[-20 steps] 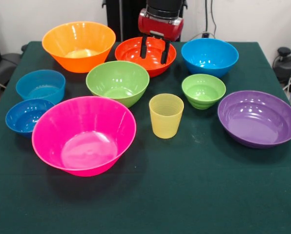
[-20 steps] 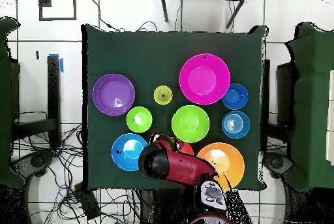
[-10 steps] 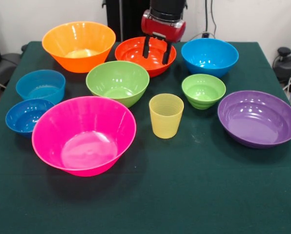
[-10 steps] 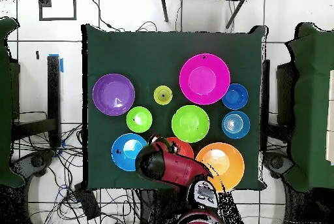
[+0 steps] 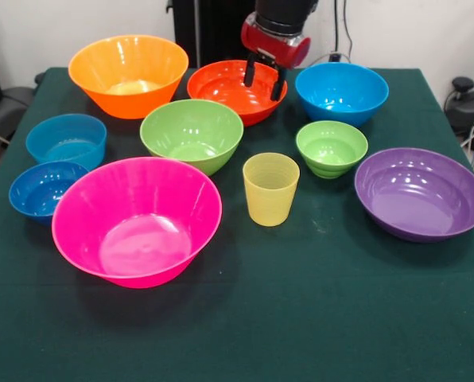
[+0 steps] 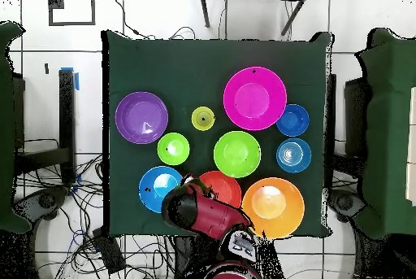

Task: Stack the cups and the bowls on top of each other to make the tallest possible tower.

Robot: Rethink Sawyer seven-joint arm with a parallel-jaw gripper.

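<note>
Plainly, nothing is stacked yet: every piece stands alone on the dark green tablecloth (image 5: 316,318), so the whole tower is still to build. In the front view, the translucent yellow ribbed plastic cup (image 5: 270,189) stands upright near the middle, with the small glossy green bowl (image 5: 331,147) just to its right and farther back, and the medium green bowl (image 5: 192,134) to its left and farther back. The shallow red-orange bowl (image 5: 236,91) sits at the far side between the large orange bowl (image 5: 128,75) on the far left and the bright blue bowl (image 5: 341,92) on the far right. The large pink bowl (image 5: 137,220) is nearest, left of centre; the shallow purple bowl (image 5: 421,192) lies at the right; a light-blue straight-sided bowl (image 5: 66,141) and a darker blue bowl (image 5: 44,189) sit at the left edge. The black-fingered gripper (image 5: 264,78) hangs above the right rim of the red-orange bowl, fingers parted and holding nothing. To my judgement a first pick has not begun; all remains to do
</note>
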